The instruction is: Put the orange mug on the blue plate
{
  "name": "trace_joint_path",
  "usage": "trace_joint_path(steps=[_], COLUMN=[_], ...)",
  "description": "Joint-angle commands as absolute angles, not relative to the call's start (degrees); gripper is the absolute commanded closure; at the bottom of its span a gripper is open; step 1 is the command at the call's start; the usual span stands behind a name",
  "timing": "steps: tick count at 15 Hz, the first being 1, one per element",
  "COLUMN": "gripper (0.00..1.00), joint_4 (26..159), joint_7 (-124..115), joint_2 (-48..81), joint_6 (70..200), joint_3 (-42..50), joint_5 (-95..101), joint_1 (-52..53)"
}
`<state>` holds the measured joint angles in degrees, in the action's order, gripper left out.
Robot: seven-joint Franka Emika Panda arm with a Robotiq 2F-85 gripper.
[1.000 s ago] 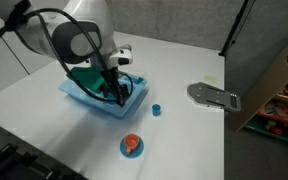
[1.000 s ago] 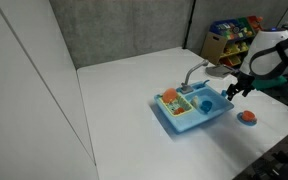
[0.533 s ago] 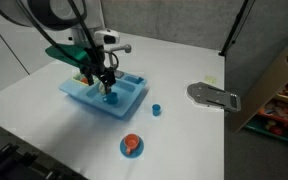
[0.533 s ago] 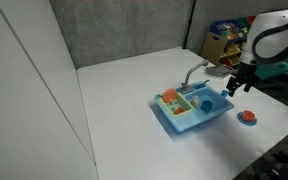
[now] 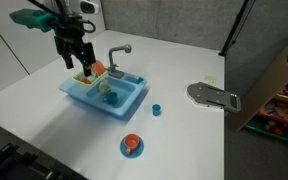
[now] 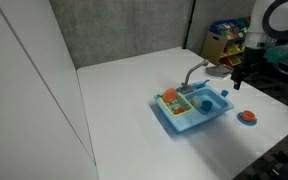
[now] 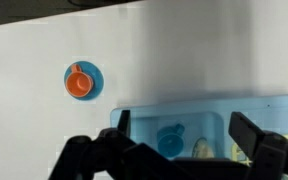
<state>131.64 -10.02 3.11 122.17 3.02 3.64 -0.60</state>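
The wrist view makes plain what the exterior views blur: end effector [image 7: 184, 136] spread open and empty, orange mug [image 7: 78, 82] on blue plate [image 7: 95, 70].

- The gripper [image 5: 77, 61] points straight down, fingertips lowest, in both exterior views.
- In the wrist view the gripper [image 7: 179, 120] enters from the lower edge of the frame. Its two dark fingers [image 7: 247, 131] stand wide apart, with the jaws fully spread.
- The wrist [image 5: 70, 27] sits directly above the gripper, in line with the fingers.
- Above the wrist, the forearm link [image 5: 31, 18] extends sideways, roughly level.
- In an exterior view, the upper arm joint [image 6: 280, 15] lies above the gripper and to one side of it.
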Motion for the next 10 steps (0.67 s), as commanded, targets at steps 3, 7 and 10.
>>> trace_joint_path(steps=[3,7,10], gripper=[0.00,0.00,0.00], joint_4=[132.2,131.6,131.1], joint_7=[-11.0,-12.0,-11.5], joint_2=[-6.6,-12.3,-15.8], joint_6=[114.7,111.1,109.1], joint_3=[1.3,0.0,-0.5], joint_5=[3.2,3.9,3.3], joint_1=[-0.3,-0.4,-0.6])
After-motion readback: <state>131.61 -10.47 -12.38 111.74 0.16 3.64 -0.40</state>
